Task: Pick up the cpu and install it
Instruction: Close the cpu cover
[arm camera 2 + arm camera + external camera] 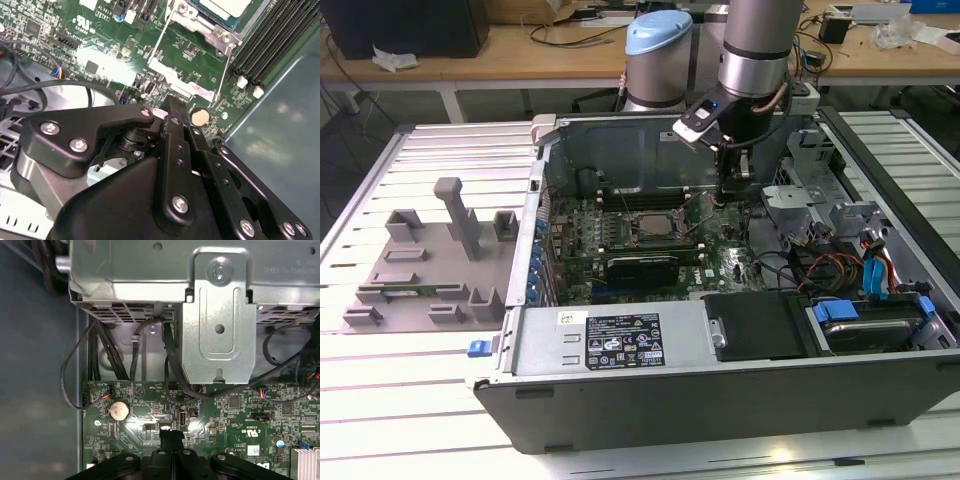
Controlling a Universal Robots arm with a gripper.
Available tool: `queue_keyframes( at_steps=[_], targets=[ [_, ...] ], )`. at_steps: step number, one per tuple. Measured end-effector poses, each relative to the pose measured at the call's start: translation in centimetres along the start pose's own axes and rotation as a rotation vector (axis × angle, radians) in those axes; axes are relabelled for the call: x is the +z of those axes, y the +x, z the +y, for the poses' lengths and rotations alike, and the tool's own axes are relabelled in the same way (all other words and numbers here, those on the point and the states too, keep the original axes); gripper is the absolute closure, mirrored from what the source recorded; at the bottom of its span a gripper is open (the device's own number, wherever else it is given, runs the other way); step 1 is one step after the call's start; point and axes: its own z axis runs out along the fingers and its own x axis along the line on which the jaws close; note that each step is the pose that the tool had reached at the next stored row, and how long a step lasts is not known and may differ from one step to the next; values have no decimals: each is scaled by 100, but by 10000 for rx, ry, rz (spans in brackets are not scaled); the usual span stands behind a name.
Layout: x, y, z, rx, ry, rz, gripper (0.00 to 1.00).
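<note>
One fixture plate point(420, 260): grey, with raised blocks and an upright post; lies flat on the ribbed tabletop point(380, 400) at the exterior view's left.
Computer case point(620, 345): open-sided, on the tabletop just beside the plate, toward the exterior view's right.
Motherboard point(620, 240): green, flat on the case floor, lit by glare in both wrist views.
Socket point(650, 222): square metal frame near the middle of the board, memory slots alongside it.
Cpu point(225, 6): silver top with a thin darker rim; sits inside the socket frame at the edge of the second wrist view, apart from the tool. Whether it is fully seated, cannot tell.
Arm point(755, 60): comes down from above into the case, to the exterior view's right of the socket.
Tool point(171, 434): black fingers point(175, 135) closed together, tips low over the board beside the socket; contact with the board, cannot tell.
Coin cell point(119, 410): round, on the board near the fingertips.
Drive cage point(215, 315): bare metal bracket past the board edge, black cables running under it.
Cable bundle point(840, 265): red, orange and blue leads at the exterior view's right end of the case.
</note>
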Motion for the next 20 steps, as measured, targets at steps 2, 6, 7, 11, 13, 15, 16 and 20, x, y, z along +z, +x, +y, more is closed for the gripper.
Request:
queue_keyframes(
  at_steps=[2, 6, 7, 11, 13, 15, 16, 20],
  targets=[
    [24, 1, 0, 0, 48, 1, 89],
    [37, 1, 0, -1, 64, -1, 89],
    [39, 1, -6, -3, 63, 3, 89],
    [40, 1, -113, -3, 32, 3, 89],
    [41, 2, -164, -1, -4, 2, 89],
    [43, 2, -214, 0, -34, 3, 89],
    [43, 3, -249, -1, -53, 1, 89],
    [45, 10, -345, 5, -100, 2, 89]
  ],
)
